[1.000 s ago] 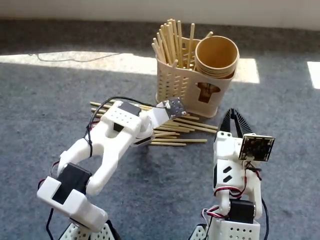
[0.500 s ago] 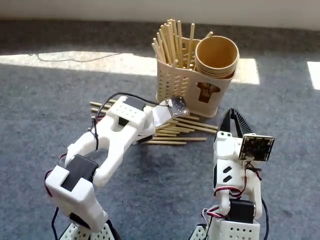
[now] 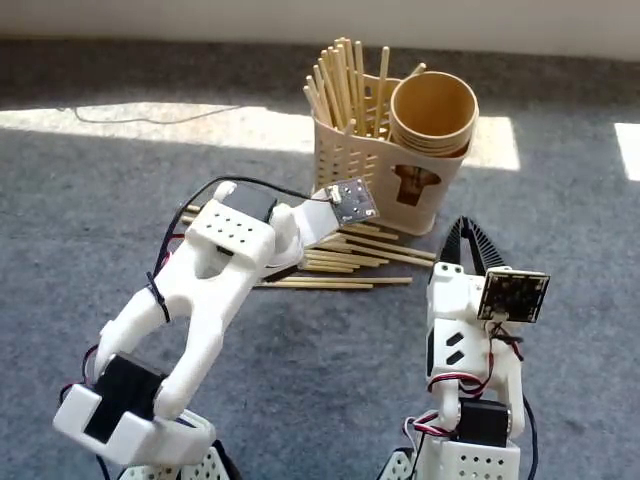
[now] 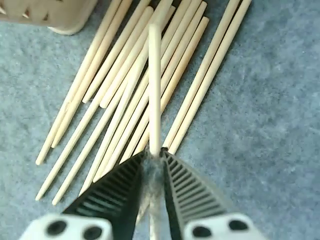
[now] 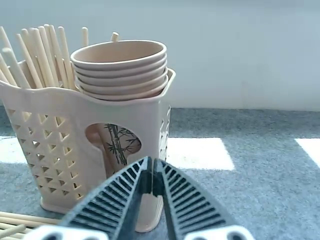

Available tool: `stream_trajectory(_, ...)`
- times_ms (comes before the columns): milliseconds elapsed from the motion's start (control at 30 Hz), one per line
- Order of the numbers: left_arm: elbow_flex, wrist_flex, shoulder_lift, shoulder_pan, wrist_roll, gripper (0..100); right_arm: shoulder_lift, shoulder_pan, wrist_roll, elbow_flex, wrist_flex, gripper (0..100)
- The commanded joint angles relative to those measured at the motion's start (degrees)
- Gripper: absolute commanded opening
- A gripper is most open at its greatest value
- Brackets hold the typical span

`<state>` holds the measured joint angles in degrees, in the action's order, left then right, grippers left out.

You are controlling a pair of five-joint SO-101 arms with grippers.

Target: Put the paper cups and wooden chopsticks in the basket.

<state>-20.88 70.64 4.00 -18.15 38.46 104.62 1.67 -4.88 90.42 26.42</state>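
While the left arm [image 3: 225, 265] stretches over the grey carpet [image 3: 90, 210] in the high view, its wrist hangs above the loose chopsticks [image 3: 372, 257], which lie flat in a rough bundle just in front of the basket [image 3: 375, 180]. Their long axes run crosswise past the basket's front. The basket stands upright with the paper cups [image 3: 433, 108] nested in one side and the upright chopsticks [image 3: 345, 80] bristling from the other, tips up. The right gripper [image 3: 463, 242] sits near the basket's cup side and points toward it.

From the left wrist, the left gripper [image 4: 155, 156] is pinching the held chopstick [image 4: 155, 85] partway along. The stick runs straight out from the jaws in line with the gripper, crossing over the loose chopsticks, which fan out side by side on the carpet at a slant to it. A corner of the basket shows beyond them.

From the right wrist, the right gripper's jaws are pressed together on nothing and are aimed at the basket's wall. The cups stand stacked mouth up, rims above the basket's edge, and the upright chopsticks lean beside them.
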Motion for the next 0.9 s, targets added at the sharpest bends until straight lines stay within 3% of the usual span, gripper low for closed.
stream_trajectory(0,3.0,1.1,8.4,-1.1,-5.3,1,0.6,0.1,-0.8,-0.2,-1.5,2.7)
stream_trajectory(300,8.2,-2.7,23.9,-2.3,-21.7,1,0.6,0.1,-0.8,-0.2,-1.5,2.7)
stream_trajectory(700,9.0,-28.0,30.2,-2.1,-38.4,1,0.6,0.1,-0.8,-0.2,-1.5,2.7)
stream_trajectory(867,7.3,-44.1,29.3,-1.8,-44.1,1,0.6,0.1,-0.8,-0.2,-1.5,2.7)
